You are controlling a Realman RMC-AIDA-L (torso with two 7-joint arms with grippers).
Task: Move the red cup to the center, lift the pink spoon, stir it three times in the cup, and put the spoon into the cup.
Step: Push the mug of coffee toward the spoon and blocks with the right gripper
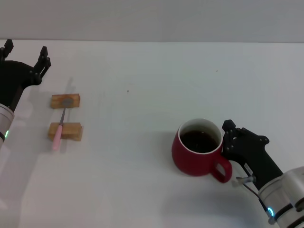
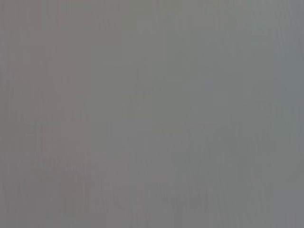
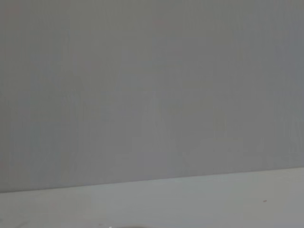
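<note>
The right gripper [image 1: 227,138] presses against the red cup [image 1: 197,149] at its handle side, near right; its grip cannot be told. The cup holds dark liquid. Far left, the released left gripper [image 1: 26,53] hovers beyond the pink spoon [image 1: 60,131], which bridges two wooden blocks [image 1: 65,100]. Bare white table [image 1: 142,95] lies between.

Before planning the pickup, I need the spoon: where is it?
In the head view, the pink spoon lies left, bridging two wooden blocks, below the left gripper.

The red cup [image 1: 199,154] looks like glazed ceramic, glossy outside and white within. The pink spoon [image 1: 60,130] has a smooth pale plastic-looking handle and a dull grey metal neck. Two blocks [image 1: 65,116] show tan, unvarnished wood. The desk [image 1: 142,85] is matt white.
</note>
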